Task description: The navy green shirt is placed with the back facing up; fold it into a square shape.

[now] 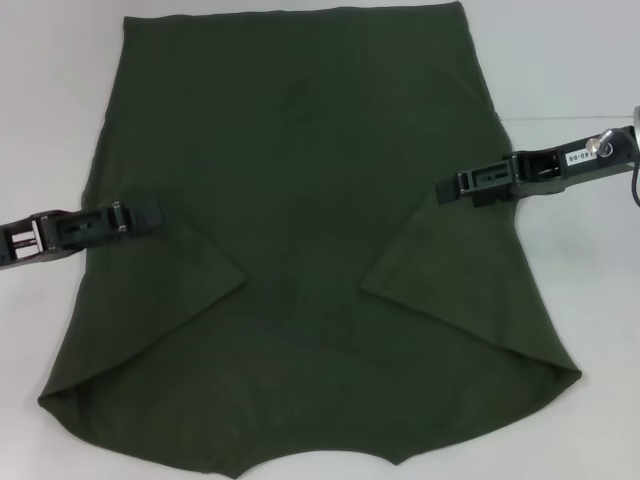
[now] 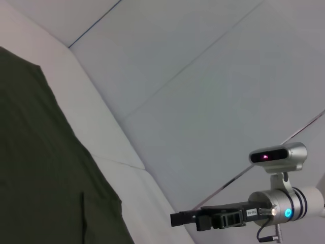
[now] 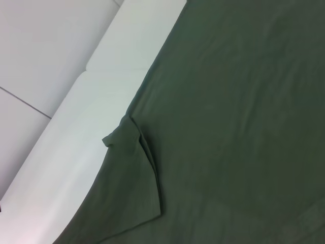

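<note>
I see the navy green shirt (image 1: 300,200) flat on the white counter (image 1: 570,60), plain side up, both sleeves folded inward | left claw (image 1: 150,214) over left edge, right claw (image 1: 450,185) over right edge | can't tell left claw's opening, right claw open

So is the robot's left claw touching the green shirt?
No. In the head view the left gripper overlaps the navy green shirt, but it is held well above the cloth.
</note>
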